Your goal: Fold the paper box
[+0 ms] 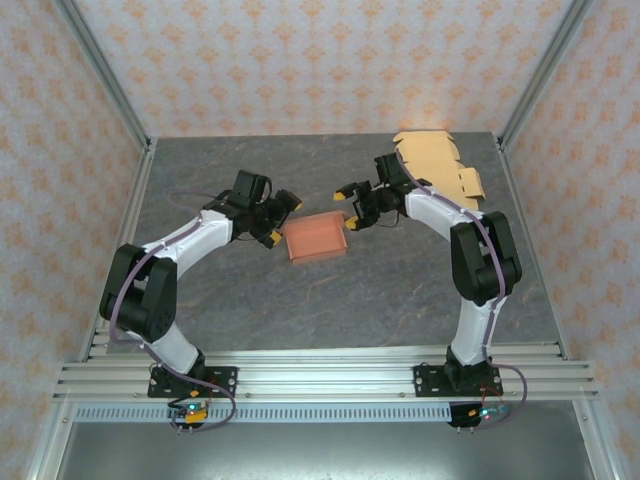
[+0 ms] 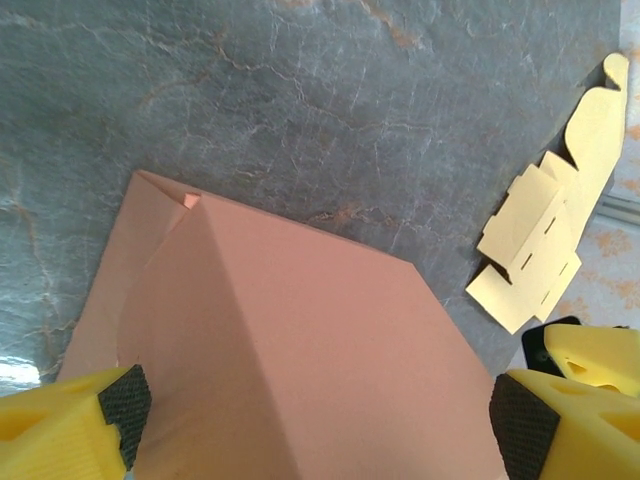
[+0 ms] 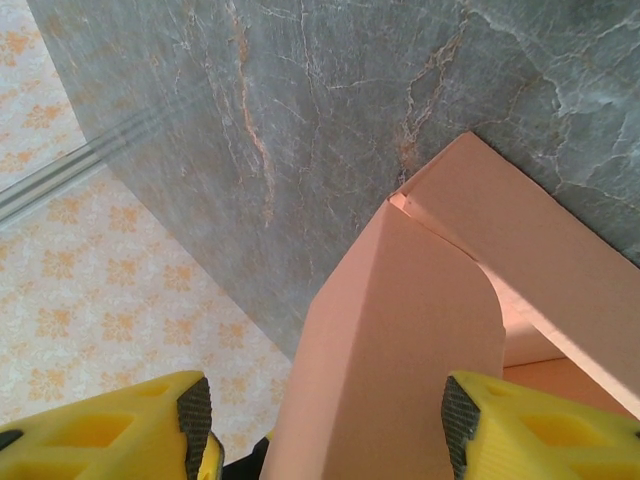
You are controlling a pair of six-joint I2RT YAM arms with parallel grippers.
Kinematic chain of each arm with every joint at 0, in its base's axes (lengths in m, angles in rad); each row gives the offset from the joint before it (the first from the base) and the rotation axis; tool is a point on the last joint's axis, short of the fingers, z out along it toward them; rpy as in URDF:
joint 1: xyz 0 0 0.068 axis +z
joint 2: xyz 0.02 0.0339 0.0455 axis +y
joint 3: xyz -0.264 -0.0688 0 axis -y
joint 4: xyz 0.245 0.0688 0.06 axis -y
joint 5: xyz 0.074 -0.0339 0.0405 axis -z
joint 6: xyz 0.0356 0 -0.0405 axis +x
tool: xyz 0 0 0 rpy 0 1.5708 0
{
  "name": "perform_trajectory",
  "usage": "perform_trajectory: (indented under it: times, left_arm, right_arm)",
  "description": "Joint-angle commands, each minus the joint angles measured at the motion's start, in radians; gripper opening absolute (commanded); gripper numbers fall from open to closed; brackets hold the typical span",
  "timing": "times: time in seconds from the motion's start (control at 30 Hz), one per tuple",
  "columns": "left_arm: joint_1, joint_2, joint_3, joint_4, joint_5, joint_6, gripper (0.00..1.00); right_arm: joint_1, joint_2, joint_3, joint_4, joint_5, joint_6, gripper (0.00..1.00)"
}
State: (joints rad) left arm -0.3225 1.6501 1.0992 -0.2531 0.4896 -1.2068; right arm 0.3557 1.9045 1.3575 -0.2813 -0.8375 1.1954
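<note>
The paper box (image 1: 316,240) is seen in the middle of the table (image 1: 400,290), between both tools, with its walls raised and one corner tucked. The top is open, so closing is judged outstanding. The left tool (image 1: 283,219) is spread wide over it; the right tool (image 1: 349,208) is parted around one wall, unclamped.

From my left wrist the pink box (image 2: 300,340) runs off the bottom edge between the pads (image 2: 125,400) of my left pincer (image 2: 320,425), so I cannot tell whether they press on it, and the yellow card blank (image 2: 535,240) is wholly in view near the right edge. From my right wrist the box is cut by the bottom and right edges, its inside partly hidden behind a flap (image 3: 400,330) at my right pincer (image 3: 325,425). From above, my right arm (image 1: 440,212) covers part of the blank, and contact at my fingertips (image 1: 290,201) is too small to judge.
</note>
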Motion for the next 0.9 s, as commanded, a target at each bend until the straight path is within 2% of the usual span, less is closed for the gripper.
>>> perform_trajectory:
  times: [0.0,0.23,0.37,0.53,0.87]
  left_arm:
    - [-0.031,0.031,0.015,0.061,0.016,-0.043,0.90]
    - [-0.056,0.057,0.014,0.092,0.015,-0.052,0.85]
    - [-0.056,0.062,-0.008,0.089,0.007,-0.025,0.75]
    - [-0.058,0.064,-0.033,0.080,-0.001,0.044,0.63]
    - [-0.064,0.053,-0.056,-0.027,-0.086,0.247,0.53]
  right_arm:
    - [0.010,-0.027,0.001,-0.024,-0.009,0.070,0.64]
    - [0.022,-0.026,-0.015,-0.028,0.000,0.060,0.60]
    - [0.023,-0.028,-0.044,-0.035,0.011,0.043,0.56]
    - [0.023,-0.027,-0.071,-0.068,0.036,-0.012,0.55]
    - [0.024,-0.027,-0.102,-0.127,0.117,-0.099,0.52]
